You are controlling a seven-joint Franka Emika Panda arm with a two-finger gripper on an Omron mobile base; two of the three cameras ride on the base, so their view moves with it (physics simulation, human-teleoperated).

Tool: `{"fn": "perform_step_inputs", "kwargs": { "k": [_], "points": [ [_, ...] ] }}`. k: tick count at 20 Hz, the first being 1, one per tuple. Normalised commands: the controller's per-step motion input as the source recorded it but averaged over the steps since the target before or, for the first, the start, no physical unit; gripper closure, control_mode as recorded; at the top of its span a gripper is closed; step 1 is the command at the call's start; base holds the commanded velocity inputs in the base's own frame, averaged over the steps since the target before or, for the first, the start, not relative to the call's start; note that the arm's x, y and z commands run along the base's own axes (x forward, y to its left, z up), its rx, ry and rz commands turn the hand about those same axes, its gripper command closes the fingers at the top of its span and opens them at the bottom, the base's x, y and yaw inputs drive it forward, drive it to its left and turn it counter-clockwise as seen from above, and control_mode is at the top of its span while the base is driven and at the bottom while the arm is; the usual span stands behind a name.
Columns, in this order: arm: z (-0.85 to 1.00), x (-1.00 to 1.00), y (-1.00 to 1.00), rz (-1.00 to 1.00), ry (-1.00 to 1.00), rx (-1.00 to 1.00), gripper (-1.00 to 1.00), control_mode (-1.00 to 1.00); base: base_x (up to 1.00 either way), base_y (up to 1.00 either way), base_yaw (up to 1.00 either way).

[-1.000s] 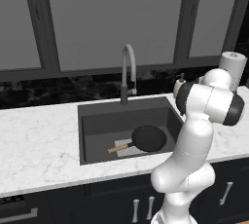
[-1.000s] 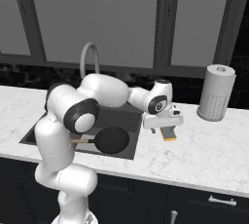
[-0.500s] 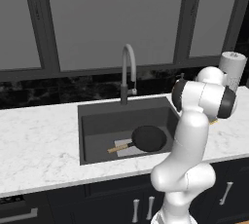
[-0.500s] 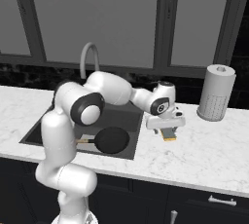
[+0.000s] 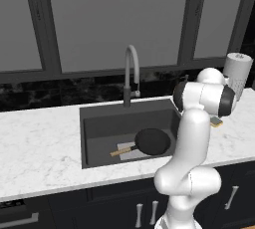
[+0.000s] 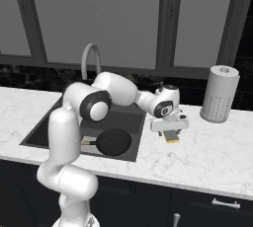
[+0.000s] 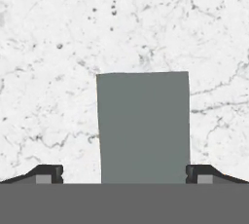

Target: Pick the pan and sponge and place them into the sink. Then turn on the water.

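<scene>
Green-topped sponge (image 7: 143,126) lies right of the sink (image 6: 44,131), gripper (image 7: 124,173) spread wide directly above, seemingly aligned to grab.

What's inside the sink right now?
Inside the sink lies the black pan, its wooden handle resting on a lighter grey patch on the floor. The robot's arm hides the basin's right side there, so whatever may lie there stays unseen.

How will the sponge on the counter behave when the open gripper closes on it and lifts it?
The sponge is small and flat, so it is probably light and will not roll. Being a sponge, it likely squashes somewhat between the fingers of the gripper. It lies flat on the marble counter, so tipping seems unlikely.
</scene>
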Motion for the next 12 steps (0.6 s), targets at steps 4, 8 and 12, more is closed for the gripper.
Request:
{"fn": "perform_step_inputs", "kwargs": {
  "k": [4, 8, 12],
  "points": [
    [-0.18, 0.2, -0.12, 0.0, 0.0, 0.0, -1.0, -1.0, 0.0, 0.0, 0.0],
    [-0.16, 0.18, -0.17, 0.0, 0.0, 0.0, -1.0, -1.0, 0.0, 0.0, 0.0],
    [-0.17, 0.14, -0.14, 0.0, 0.0, 0.0, -1.0, -1.0, 0.0, 0.0, 0.0]
  ]
}}
